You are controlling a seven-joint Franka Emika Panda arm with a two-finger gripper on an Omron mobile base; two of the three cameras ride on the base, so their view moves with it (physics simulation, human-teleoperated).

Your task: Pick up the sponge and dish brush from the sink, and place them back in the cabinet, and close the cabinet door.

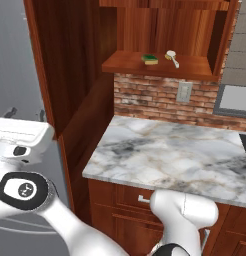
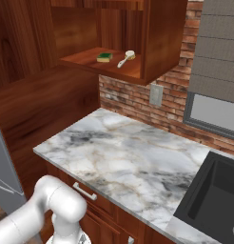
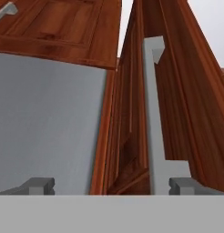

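Jaws: spread wide, holding nothing; gripper (image 3: 111,185) faces the edge of the open cabinet door (image 3: 132,113), whose long silver handle (image 3: 152,113) runs between the jaws, close to the right fingertip (image 3: 182,184). Grey fridge door (image 3: 45,123) to its left.
Cabinet (image 1: 160,30): shelf holds sponge (image 1: 150,59), green side up, and dish brush (image 1: 172,57), near each other, well apart from the gripper.
Sink (image 2: 214,200): cut off at frame edge.
Writing: none legible.

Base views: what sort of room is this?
A kitchen, rendered: marble counter, black sink set into it, and a wooden wall cabinet against brick, holding a sponge and dish brush.
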